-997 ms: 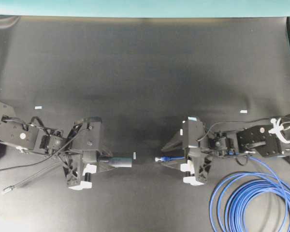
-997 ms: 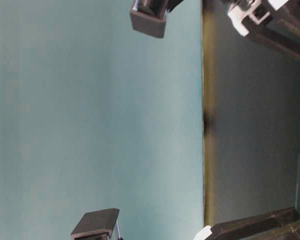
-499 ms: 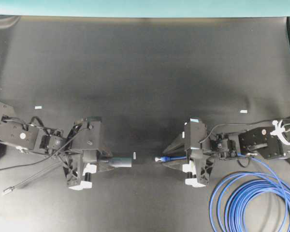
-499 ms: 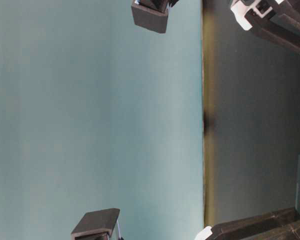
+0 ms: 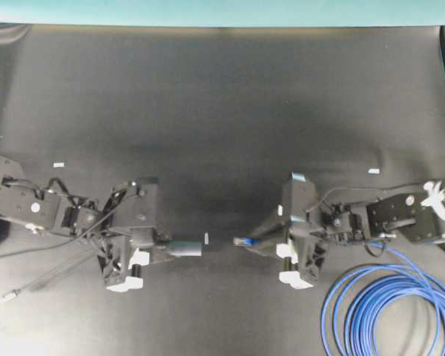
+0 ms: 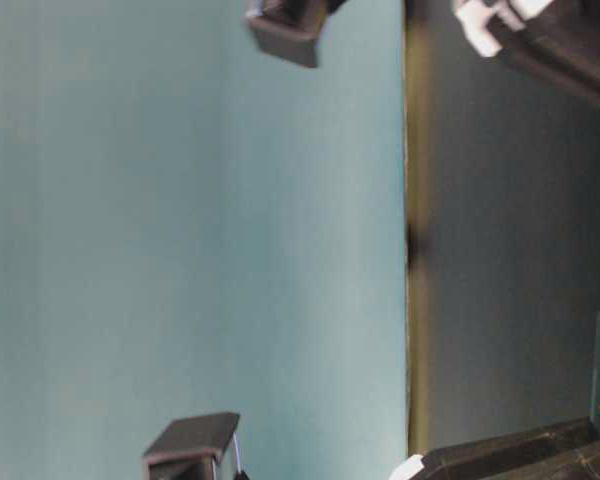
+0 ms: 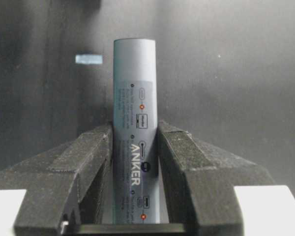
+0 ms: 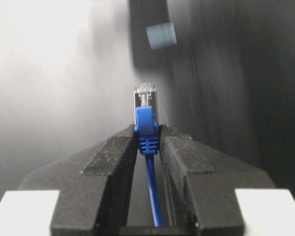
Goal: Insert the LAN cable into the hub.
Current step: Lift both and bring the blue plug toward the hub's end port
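The left claw (image 7: 135,162) is clamped on the hub (image 7: 135,123), which projects from the jaws toward the centre of the desk (image 5: 222,104). The right claw (image 8: 148,147) grips the LAN cable (image 8: 152,196) at its blue boot, the clear plug (image 8: 146,103) protruding ahead; the coil lies by the right arm. Plug and hub end face each other, apart. Align the plug squarely with the port — height and tilt first — then advance straight; skew could jam the insertion.
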Available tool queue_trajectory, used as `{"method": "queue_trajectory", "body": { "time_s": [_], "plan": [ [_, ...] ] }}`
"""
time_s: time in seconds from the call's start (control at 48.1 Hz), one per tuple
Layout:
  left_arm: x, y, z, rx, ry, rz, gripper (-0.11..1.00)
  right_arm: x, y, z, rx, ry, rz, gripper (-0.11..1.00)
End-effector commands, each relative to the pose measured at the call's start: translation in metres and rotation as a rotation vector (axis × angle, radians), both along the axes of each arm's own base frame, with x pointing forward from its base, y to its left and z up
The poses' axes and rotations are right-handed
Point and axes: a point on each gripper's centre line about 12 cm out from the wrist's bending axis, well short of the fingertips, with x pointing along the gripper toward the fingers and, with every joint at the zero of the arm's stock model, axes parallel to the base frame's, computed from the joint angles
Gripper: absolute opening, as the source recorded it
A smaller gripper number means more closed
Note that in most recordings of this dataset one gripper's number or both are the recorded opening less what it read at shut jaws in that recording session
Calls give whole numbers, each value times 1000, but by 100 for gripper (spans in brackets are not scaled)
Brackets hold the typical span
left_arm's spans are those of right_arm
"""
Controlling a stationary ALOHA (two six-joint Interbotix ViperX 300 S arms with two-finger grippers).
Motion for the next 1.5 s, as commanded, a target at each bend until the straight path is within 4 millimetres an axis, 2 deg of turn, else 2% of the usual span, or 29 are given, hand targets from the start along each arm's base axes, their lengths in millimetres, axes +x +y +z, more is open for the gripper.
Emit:
{"method": "queue_trajectory", "body": {
  "time_s": [0.0, 0.208, 0.374, 0.81, 1.475],
  "plan": [
    [9, 1, 19, 9, -26, -1, 28, 11, 4, 24, 16, -32, 2, 14],
    [15, 12, 30, 11, -40, 29, 28, 28, 10, 34, -17, 56, 35, 14],
    [15, 14, 30, 11, -34, 37, 28, 37, 10, 35, -24, 70, 37, 14],
    [15, 11, 30, 27, -44, 16, 28, 39, -4, 33, -28, 68, 5, 14],
    [16, 15, 31, 39, -45, 21, 28, 43, 2, 32, -24, 41, 17, 14]
  ]
}}
